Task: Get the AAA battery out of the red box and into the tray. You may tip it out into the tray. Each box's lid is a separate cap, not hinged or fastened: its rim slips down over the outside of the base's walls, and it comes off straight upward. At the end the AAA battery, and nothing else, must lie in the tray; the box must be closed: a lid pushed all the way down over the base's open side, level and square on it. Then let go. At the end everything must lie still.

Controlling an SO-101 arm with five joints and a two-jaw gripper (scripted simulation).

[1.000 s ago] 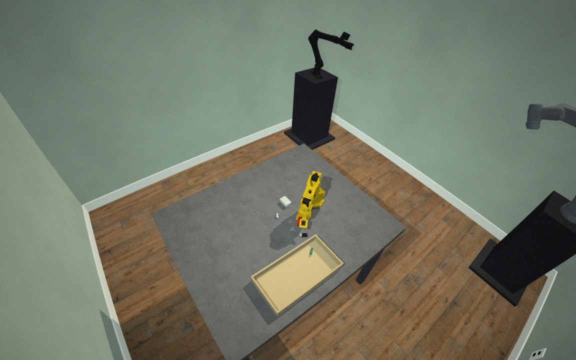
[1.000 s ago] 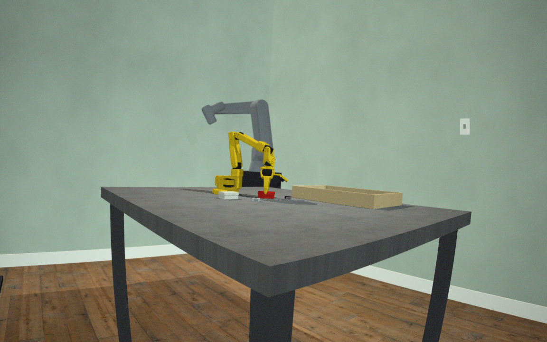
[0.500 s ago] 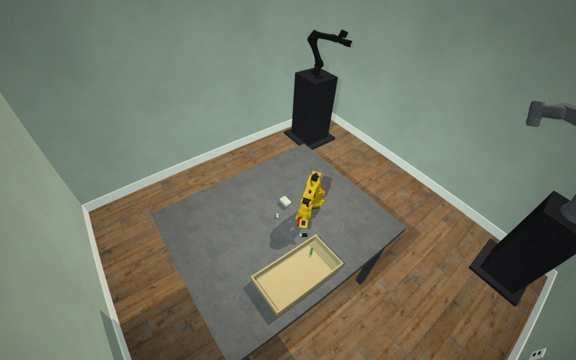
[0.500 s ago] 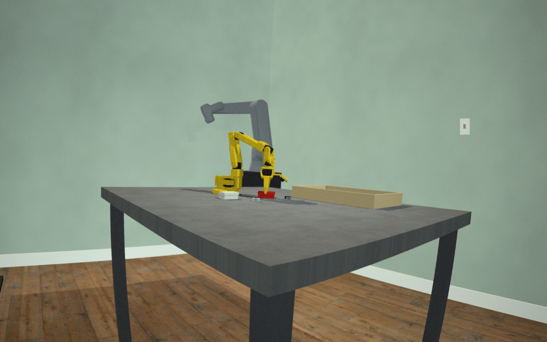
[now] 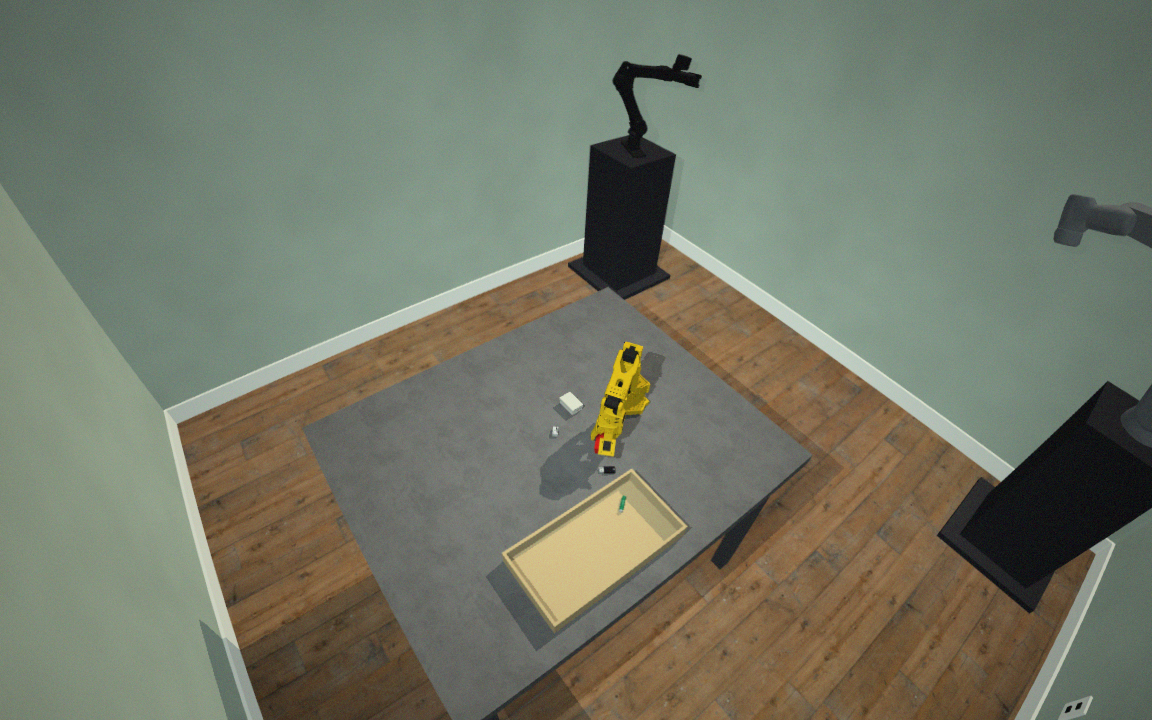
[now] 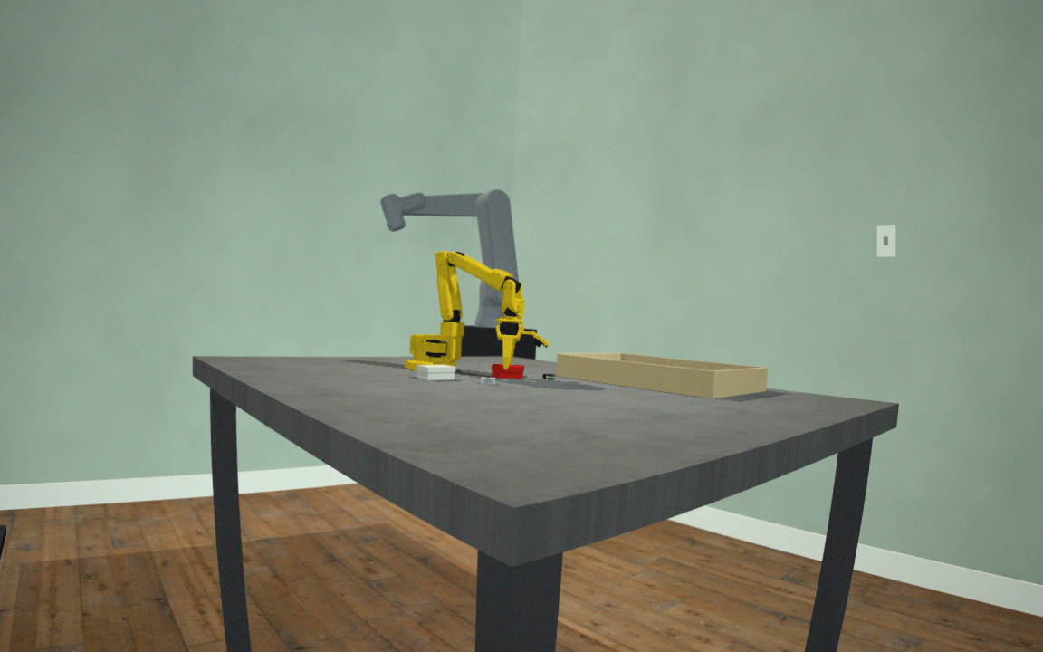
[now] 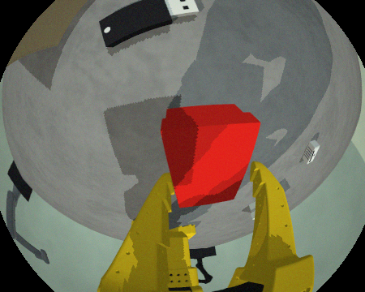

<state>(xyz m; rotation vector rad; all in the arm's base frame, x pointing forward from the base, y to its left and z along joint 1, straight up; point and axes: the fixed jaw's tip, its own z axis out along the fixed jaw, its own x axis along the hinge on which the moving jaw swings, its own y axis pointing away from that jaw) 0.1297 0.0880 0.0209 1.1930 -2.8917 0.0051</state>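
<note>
The red box (image 5: 598, 443) (image 6: 517, 372) (image 7: 215, 154) stands on the table with its lid on; the lid looks level, though the far side is hidden. My gripper (image 6: 507, 365) (image 7: 211, 170) points down over it, open, with one finger on each side. In the wrist view a narrow gap shows between the right finger and the box; the left finger is very close to it. A small green battery (image 5: 622, 503) lies in the tan tray (image 5: 571, 573) (image 6: 638, 376), near its right end. Nothing else shows in the tray.
A black USB stick (image 5: 609, 470) (image 6: 548, 376) (image 7: 138, 20) lies between red box and tray. A small pale object (image 5: 554, 431) (image 6: 488, 380) (image 7: 311, 152) and a closed white box (image 5: 570, 402) (image 6: 436, 372) are on the other side. The tray walls stand up from the table.
</note>
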